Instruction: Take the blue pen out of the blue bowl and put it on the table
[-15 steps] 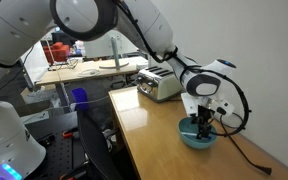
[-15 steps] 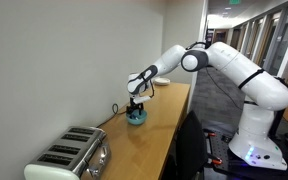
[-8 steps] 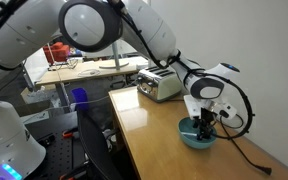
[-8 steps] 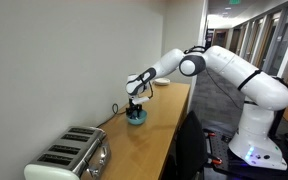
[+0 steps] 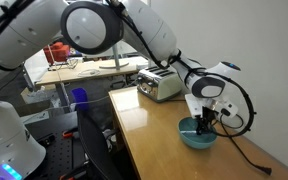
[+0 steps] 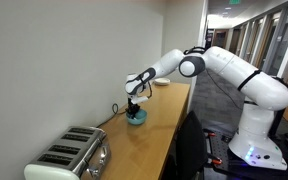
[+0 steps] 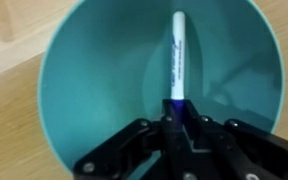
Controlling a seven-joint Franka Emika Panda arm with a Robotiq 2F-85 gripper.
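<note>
The wrist view looks straight down into the blue bowl (image 7: 94, 80), which fills most of the picture. The blue pen (image 7: 178, 60) lies in it, whitish body and tip pointing away, its dark blue end pinched between the black fingers of my gripper (image 7: 177, 113), which is shut on it. In both exterior views the gripper (image 5: 205, 122) (image 6: 135, 110) reaches down into the bowl (image 5: 197, 138) (image 6: 136, 118) on the wooden table (image 5: 154, 130) (image 6: 154, 130); the pen shows as a small white stick in the first of them.
A silver toaster (image 5: 158, 83) (image 6: 72, 152) stands on the table away from the bowl. A black cable (image 5: 246, 158) trails across the tabletop beside the bowl, near the wall. Another desk with clutter (image 5: 84, 68) stands beyond the table end.
The gripper's fingers have come together on the pen's blue end inside the bowl. The arm has barely moved.
</note>
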